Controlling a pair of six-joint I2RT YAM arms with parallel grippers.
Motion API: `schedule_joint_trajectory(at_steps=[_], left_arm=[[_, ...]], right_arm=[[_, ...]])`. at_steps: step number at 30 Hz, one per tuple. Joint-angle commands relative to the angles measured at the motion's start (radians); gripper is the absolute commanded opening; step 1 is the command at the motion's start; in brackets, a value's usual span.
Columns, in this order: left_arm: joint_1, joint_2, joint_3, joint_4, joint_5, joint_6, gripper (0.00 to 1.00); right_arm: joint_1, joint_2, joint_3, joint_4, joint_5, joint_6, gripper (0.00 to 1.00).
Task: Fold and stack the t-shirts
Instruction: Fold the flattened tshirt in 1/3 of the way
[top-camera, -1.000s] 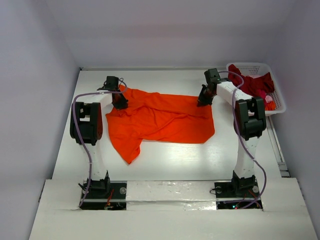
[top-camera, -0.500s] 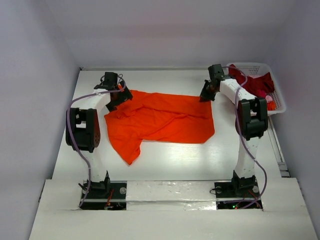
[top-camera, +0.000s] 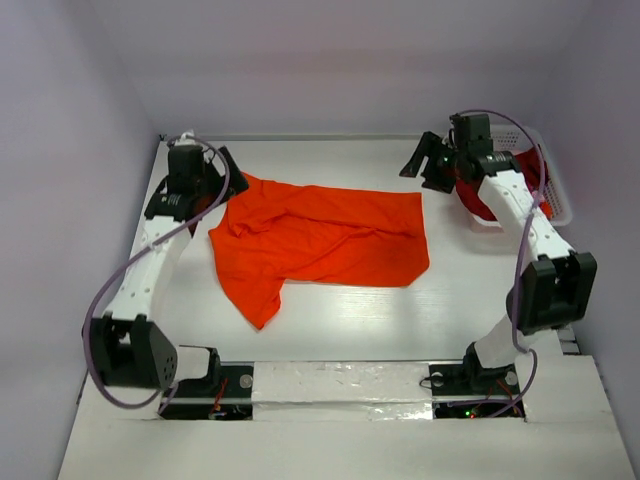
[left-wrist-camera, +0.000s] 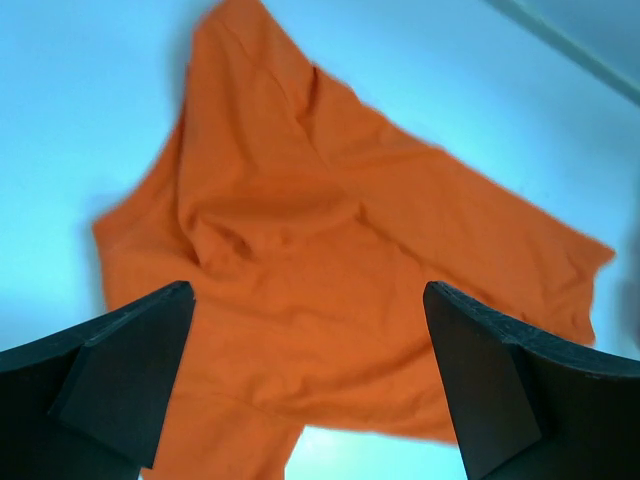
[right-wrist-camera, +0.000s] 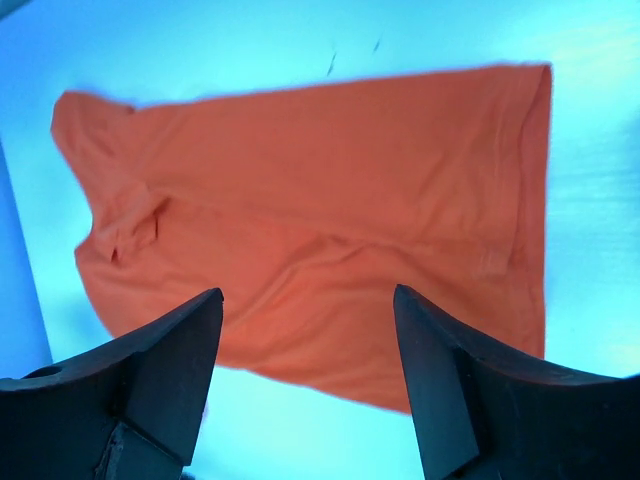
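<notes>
The left tool (top-camera: 214, 172) stands wide, nothing between its fingers, raised over the left sleeve end of the orange t-shirt (top-camera: 330, 235). The right tool (top-camera: 424, 170) is also spread wide and holds nothing; it hangs above the tee's far right corner, near the basket (top-camera: 556, 195). From each wrist view part of the orange tee (left-wrist-camera: 300, 230) (right-wrist-camera: 320, 190) shows between the dark fingers (left-wrist-camera: 120, 370) (right-wrist-camera: 150, 380), lying loose and creased on the white tabletop (top-camera: 330, 320), one sleeve trailing toward the near edge. The one white latticed basket sits at the far right corner, holding red and pink t-shirts (top-camera: 527, 163) bunched inside, partly hidden by the right arm. Count: two tools, several tees, one basket.
</notes>
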Motion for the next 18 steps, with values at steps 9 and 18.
schedule_joint_trajectory(at_steps=[9, 18], left_arm=[[-0.024, -0.352, -0.378, -0.187, 0.142, -0.285, 0.93], [-0.033, -0.57, -0.346, -0.549, 0.059, -0.371, 0.9]], right_arm=[[0.024, -0.218, -0.209, 0.008, -0.057, -0.01, 0.74], [0.024, -0.276, -0.197, -0.017, -0.071, -0.013, 0.74]])
